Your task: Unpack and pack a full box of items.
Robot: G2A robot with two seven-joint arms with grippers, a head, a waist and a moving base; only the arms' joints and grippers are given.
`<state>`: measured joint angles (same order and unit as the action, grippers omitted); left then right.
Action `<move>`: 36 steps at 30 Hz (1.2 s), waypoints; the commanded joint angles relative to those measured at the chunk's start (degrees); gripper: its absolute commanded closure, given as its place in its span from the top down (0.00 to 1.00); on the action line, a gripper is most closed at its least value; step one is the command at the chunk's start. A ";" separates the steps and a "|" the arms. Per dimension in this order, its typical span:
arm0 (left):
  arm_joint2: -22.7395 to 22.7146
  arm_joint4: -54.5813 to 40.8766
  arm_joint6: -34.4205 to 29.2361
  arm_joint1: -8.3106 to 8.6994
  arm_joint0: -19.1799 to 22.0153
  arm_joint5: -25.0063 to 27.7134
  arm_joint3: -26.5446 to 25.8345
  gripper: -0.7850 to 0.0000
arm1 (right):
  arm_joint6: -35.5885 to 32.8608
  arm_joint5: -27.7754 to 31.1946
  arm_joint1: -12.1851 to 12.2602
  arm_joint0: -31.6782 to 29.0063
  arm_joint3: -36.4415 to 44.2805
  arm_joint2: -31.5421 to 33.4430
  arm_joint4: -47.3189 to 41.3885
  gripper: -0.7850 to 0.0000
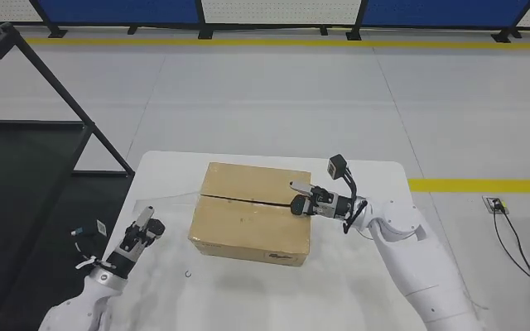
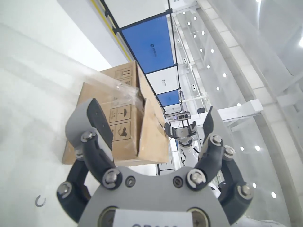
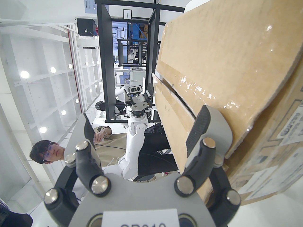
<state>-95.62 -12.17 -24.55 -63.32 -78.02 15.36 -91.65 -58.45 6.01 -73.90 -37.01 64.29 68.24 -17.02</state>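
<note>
A closed cardboard box [image 1: 252,211] sits near the middle of a white worktop [image 1: 166,174]. Its two top flaps meet along a dark seam [image 1: 248,199] that runs across the lid from side to side and is slightly parted. Clear tape [image 3: 196,88] glints along the seam. In the left wrist view a strip of it sticks out from the top edge of the box's left end, above printed shipping symbols.

The right hand [image 1: 300,199] is at the box's right edge, level with the lid, at the end of the seam. It is released, spread wide. In the right wrist view one finger [image 3: 208,131] lies over the lid just beside the seam's end. Whether it touches the cardboard, I cannot tell. The other finger stands in the air, away from the cardboard.

The left hand [image 1: 149,222] is above the worktop to the left of the box, apart from it, pointing towards the box's left end. It too is released, wide apart with nothing held.

A small metal ring [image 1: 189,274], open on one side, lies flat on the worktop near the box's front left corner, not touching it.
</note>
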 commanded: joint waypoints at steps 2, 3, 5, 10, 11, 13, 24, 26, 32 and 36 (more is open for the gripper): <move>1.88 -1.13 0.92 -0.28 2.62 -3.15 3.57 1.00 | 0.00 0.00 0.00 0.00 0.00 0.00 0.00 1.00; 2.54 -2.14 1.29 -0.43 3.65 -4.26 4.74 1.00 | 0.00 0.00 0.00 0.00 0.00 0.00 0.00 1.00; 3.73 -2.20 1.79 -0.60 5.70 -6.00 7.05 1.00 | 0.00 0.00 0.00 0.00 0.00 0.00 0.00 1.00; 6.59 -3.64 2.59 -1.16 10.28 -8.51 11.85 1.00 | 0.00 0.00 0.00 0.00 0.00 0.00 0.00 1.00; 7.34 -4.29 2.34 -1.32 11.47 -8.97 13.18 1.00 | 0.00 0.00 0.00 0.00 0.00 0.00 0.00 1.00; 8.38 -4.03 2.46 -1.51 13.36 -9.13 15.19 1.00 | 0.00 0.00 0.00 0.00 0.00 0.00 0.00 1.00; 14.40 -6.32 2.91 -3.23 23.54 -7.91 26.41 1.00 | 0.00 0.00 0.00 0.00 0.00 0.00 0.00 1.00; 15.38 -6.28 3.06 -3.54 25.01 -7.28 28.25 1.00 | 0.00 0.00 0.00 0.00 0.00 0.00 0.00 1.00; 17.02 -7.44 3.72 -4.37 28.24 -5.01 32.61 1.00 | 0.00 0.00 0.00 0.00 0.00 0.00 0.00 1.00; 16.72 -8.23 4.86 -4.61 28.58 -2.24 33.59 1.00 | 0.00 0.00 0.00 0.00 0.00 0.00 0.00 1.00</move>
<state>-78.63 -20.09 -20.11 -67.89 -49.35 12.14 -58.17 -58.45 6.01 -73.90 -37.01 64.29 68.24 -17.02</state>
